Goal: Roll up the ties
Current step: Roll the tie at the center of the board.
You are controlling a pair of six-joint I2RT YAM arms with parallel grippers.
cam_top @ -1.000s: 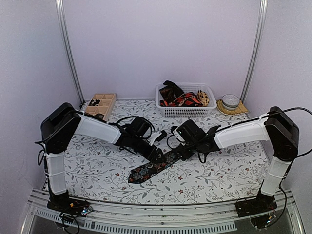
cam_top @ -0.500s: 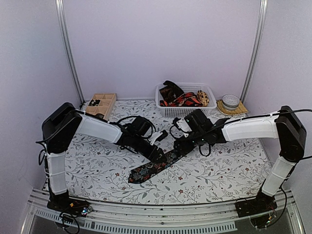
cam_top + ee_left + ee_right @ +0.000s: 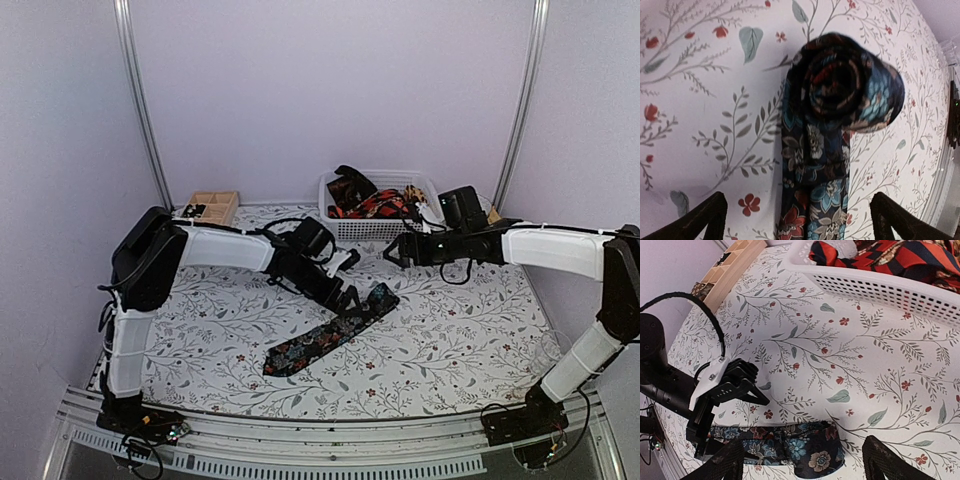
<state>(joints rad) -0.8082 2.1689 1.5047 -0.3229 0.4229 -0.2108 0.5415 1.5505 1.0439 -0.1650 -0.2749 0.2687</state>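
Note:
A dark floral tie [image 3: 325, 340] lies slantwise on the flowered tablecloth, its far end coiled into a loose roll [image 3: 847, 82], also seen in the right wrist view as the roll [image 3: 815, 455]. My left gripper [image 3: 350, 298] is open right beside this roll, its fingertips [image 3: 702, 220] straddling the flat strip without touching it. Raised near the basket, my right gripper [image 3: 393, 252] is open and holds nothing; its jaws frame the roll from above [image 3: 805, 465]. More ties [image 3: 375, 203] are heaped in the basket.
A white mesh basket [image 3: 380, 230] stands at the back centre, just behind my right gripper. A wooden compartment tray [image 3: 212, 205] sits at the back left. Black cables loop around the left wrist [image 3: 300, 245].
My left gripper has opened and let go of the flat strip. The right arm has pulled back and to the right, away from the tie toward the basket.

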